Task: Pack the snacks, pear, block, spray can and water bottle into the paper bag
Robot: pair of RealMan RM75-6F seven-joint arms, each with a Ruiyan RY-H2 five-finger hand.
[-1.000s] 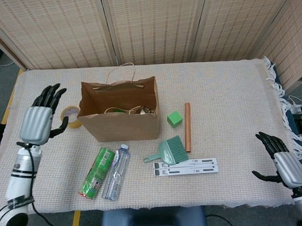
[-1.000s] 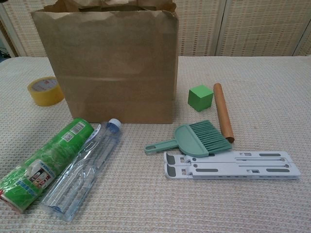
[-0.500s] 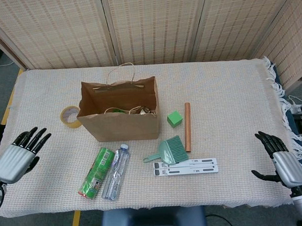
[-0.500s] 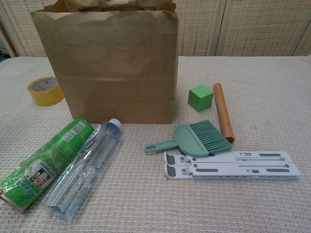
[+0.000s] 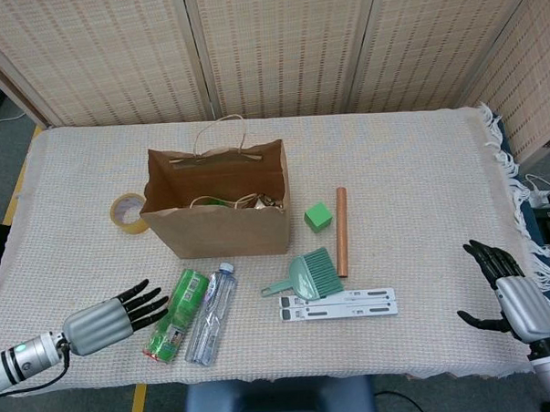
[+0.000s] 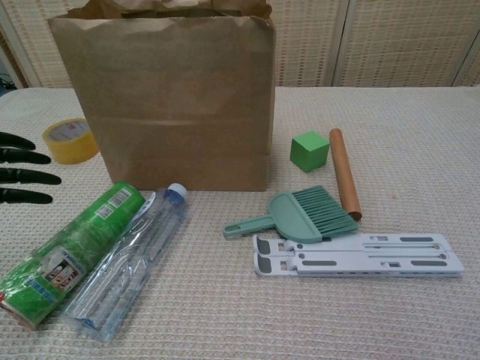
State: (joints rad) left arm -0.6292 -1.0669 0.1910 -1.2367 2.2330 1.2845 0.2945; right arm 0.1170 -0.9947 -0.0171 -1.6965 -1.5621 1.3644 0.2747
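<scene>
Centrally we see the paper bag (image 5: 217,211) upright on the worktop (image 5: 410,173), w/ some contents inside. Spray can (image 5: 176,313) & water bottle (image 5: 211,313) lie side by side, touching, nr the front edge. Green block (image 5: 318,216) sits just right of the bag. Left robot hand (image 5: 113,318) is low beside the can, fingers spread, holding nothing; right robot hand (image 5: 514,295) at the front-right corner, also open & empty.
</scene>
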